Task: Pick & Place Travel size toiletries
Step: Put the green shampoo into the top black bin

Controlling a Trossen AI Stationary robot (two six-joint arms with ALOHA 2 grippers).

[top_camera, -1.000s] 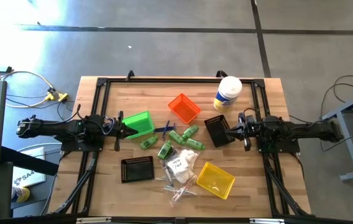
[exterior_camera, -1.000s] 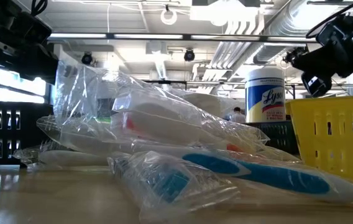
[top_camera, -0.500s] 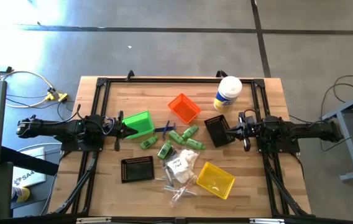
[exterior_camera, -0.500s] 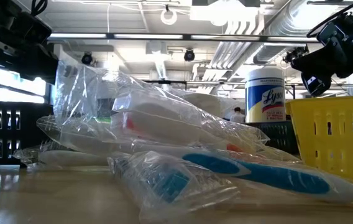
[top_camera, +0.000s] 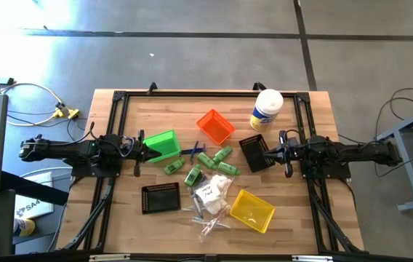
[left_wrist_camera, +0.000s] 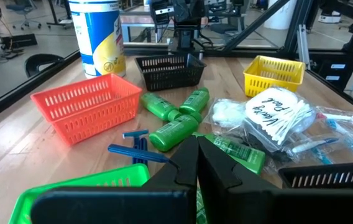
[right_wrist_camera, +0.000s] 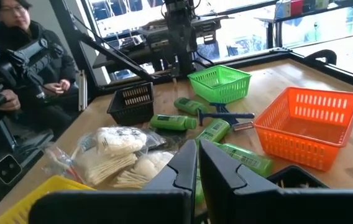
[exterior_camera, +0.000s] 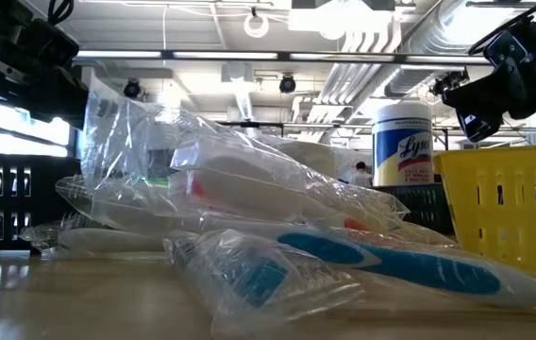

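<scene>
Right now both arms are at opposite worktop edges: left end effector [top_camera: 139, 151] clenched on nothing just beside the green bin [top_camera: 162, 145], right end effector [top_camera: 277, 151] likewise clenched and empty, hovering at the black bin [top_camera: 256, 153] on the right side.

Travel size toiletries lie loose mid-worktop, between the bins: green mini bottles [top_camera: 214, 160] in a scatter w/ a blue razor [top_camera: 192, 151] just beside the green bin; white cotton packets [top_camera: 214, 191] below those; clear-wrapped toothbrushes [top_camera: 208, 218] nearest the front edge, touching the packet pile. In the low view the wrapped toothbrushes [exterior_camera: 381, 260] fill the foreground and block most of what's behind.

Around them: orange bin [top_camera: 215, 126] toward the back, yellow bin [top_camera: 252, 210] front right, second black bin [top_camera: 161, 197] front left, white canister w/ yellow label [top_camera: 266, 110] at the back right corner. None of the bins visibly holds anything.

Worktop [top_camera: 141, 109] is pale wood planks inside a black metal frame. Floor is grey concrete, cables trailing on the left. Right wrist view shows a person in dark clothing [right_wrist_camera: 30, 59] seated past the worktop.
</scene>
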